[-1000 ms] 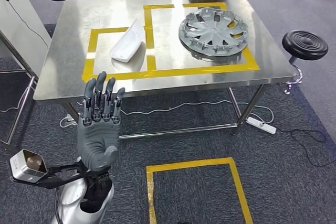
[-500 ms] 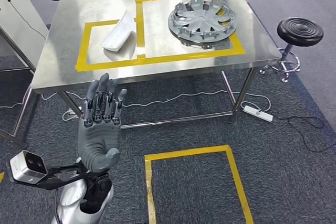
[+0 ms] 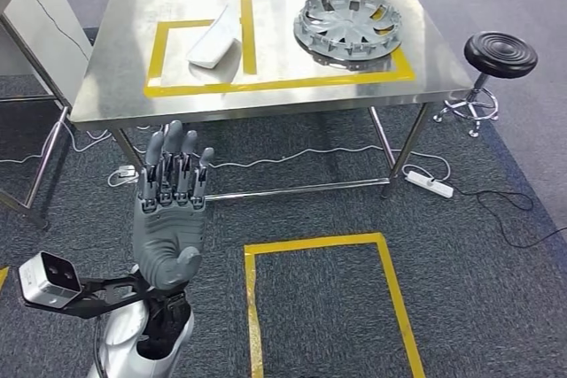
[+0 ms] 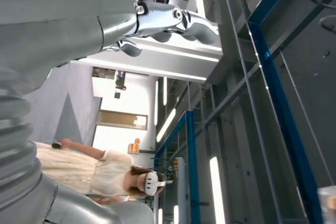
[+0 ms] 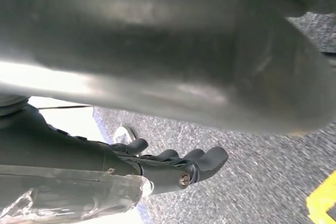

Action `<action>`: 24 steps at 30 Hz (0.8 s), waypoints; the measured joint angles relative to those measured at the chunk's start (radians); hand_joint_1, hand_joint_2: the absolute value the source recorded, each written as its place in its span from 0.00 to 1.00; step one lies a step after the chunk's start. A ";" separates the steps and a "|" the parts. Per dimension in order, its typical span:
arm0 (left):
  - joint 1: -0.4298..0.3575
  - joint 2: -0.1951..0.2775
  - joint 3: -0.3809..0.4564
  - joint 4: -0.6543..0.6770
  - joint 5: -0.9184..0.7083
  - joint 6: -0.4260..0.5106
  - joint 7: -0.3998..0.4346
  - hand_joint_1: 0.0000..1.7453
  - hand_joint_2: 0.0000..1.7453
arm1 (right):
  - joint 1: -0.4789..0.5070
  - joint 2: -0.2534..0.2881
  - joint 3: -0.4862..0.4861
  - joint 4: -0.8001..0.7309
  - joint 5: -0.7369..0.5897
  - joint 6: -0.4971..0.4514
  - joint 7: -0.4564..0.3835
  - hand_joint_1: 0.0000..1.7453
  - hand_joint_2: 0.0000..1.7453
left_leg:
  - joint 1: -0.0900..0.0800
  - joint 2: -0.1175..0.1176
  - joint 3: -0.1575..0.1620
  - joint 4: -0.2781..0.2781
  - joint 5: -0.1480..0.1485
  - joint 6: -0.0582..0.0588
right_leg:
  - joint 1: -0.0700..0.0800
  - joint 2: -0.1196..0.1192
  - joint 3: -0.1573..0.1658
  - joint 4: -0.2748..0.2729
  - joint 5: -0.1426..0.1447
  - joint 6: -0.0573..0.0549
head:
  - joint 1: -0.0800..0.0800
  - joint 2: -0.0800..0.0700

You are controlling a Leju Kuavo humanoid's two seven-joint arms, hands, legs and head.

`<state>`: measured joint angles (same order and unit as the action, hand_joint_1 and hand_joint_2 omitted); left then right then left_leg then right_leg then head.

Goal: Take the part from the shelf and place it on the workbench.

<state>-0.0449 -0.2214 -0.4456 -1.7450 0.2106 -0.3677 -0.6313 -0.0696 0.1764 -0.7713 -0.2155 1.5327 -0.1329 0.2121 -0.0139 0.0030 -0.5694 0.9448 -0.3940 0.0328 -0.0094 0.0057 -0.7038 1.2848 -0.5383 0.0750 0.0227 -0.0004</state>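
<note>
Left robot hand (image 3: pixel 168 210) raised, palm facing the head camera, fingers apart, holding nothing. White part (image 3: pixel 215 44) lies on counter (image 3: pixel 107 86) well beyond it. Right robot hand (image 5: pixel 174 169) over carpet, fingers loosely extended, empty.

Evenly and brightly lit from overhead in the head view, sharp throughout. Soft white glare across the steel workbench (image 3: pixel 107 68); faint shadows beneath it on the carpet (image 3: pixel 468 307). Blown-out ceiling light strips (image 4: pixel 217 187) in the left wrist view. Heavy blur on the grey thumb (image 5: pixel 166 51) in the right wrist view, with overexposed white patches.
</note>
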 joint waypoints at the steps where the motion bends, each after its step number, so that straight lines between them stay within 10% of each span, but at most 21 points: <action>1: 0.000 0.000 0.000 0.000 0.000 0.000 0.000 0.00 0.25 | 0.000 0.000 0.000 0.000 0.000 0.000 0.000 0.00 0.00 | 0.003 0.000 -0.013 0.001 0.009 -0.004 | -0.003 0.000 0.032 -0.028 0.026 0.005 | 0.000 0.000; 2: 0.000 0.000 0.000 0.000 0.000 0.001 -0.001 0.00 0.00 | -0.001 0.000 0.000 0.000 0.001 -0.001 0.000 0.00 0.00 | 0.007 -0.001 -0.025 0.005 0.016 -0.010 | -0.007 0.000 0.079 -0.087 0.052 0.012 | 0.000 0.000; 5: 0.002 -0.001 0.001 0.000 -0.001 0.007 -0.006 0.00 0.00 | -0.006 0.002 0.000 0.000 0.002 -0.003 0.000 0.00 0.00 | 0.008 -0.004 -0.057 0.025 0.033 -0.029 | -0.013 0.005 0.206 -0.271 0.048 0.016 | 0.002 0.000; 9: 0.012 -0.001 0.005 0.006 -0.048 0.065 0.019 0.00 0.00 | -0.005 0.002 0.000 0.000 -0.002 -0.003 0.001 0.00 0.00 | 0.010 -0.004 -0.073 0.045 0.033 -0.046 | -0.010 0.006 0.198 -0.286 0.048 -0.023 | -0.004 0.000; 14: -0.013 0.018 0.062 0.313 -0.204 0.236 0.118 0.00 0.00 | -0.005 0.002 -0.001 0.000 -0.021 0.036 -0.014 0.00 0.00 | 0.011 -0.004 -0.165 0.300 -0.122 -0.062 | -0.008 0.004 0.158 -0.286 0.084 -0.050 | -0.010 0.000; 16: -0.052 0.030 0.117 0.584 -0.232 0.283 0.112 0.00 0.00 | -0.005 0.002 -0.003 0.000 -0.022 0.037 -0.022 0.00 0.00 | 0.011 -0.004 -0.139 0.289 -0.103 -0.055 | -0.005 0.007 0.140 -0.286 0.098 -0.052 | -0.010 0.000; 20: -0.093 0.050 0.216 0.994 -0.230 0.299 0.180 0.00 0.00 | -0.001 0.002 -0.008 0.000 -0.022 0.029 -0.027 0.00 0.00 | 0.000 -0.003 0.017 0.057 -0.049 -0.027 | 0.003 0.015 0.122 -0.285 0.114 -0.045 | -0.012 0.000; 24: -0.084 0.056 0.280 1.243 -0.215 0.355 0.346 0.00 0.00 | -0.001 0.002 -0.020 0.000 -0.027 0.010 -0.026 0.00 0.00 | 0.001 -0.003 0.027 0.022 -0.044 -0.019 | 0.004 0.009 0.113 -0.278 0.113 -0.024 | -0.011 0.000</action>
<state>-0.1285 -0.1650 -0.1652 -0.5020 -0.0048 -0.0131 -0.2848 -0.0705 0.1780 -0.7915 -0.2159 1.5062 -0.1228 0.1864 -0.0126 0.0004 -0.5423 0.9664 -0.4384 0.0138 -0.0052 0.0148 -0.5906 1.0072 -0.4255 0.0507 0.0116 -0.0004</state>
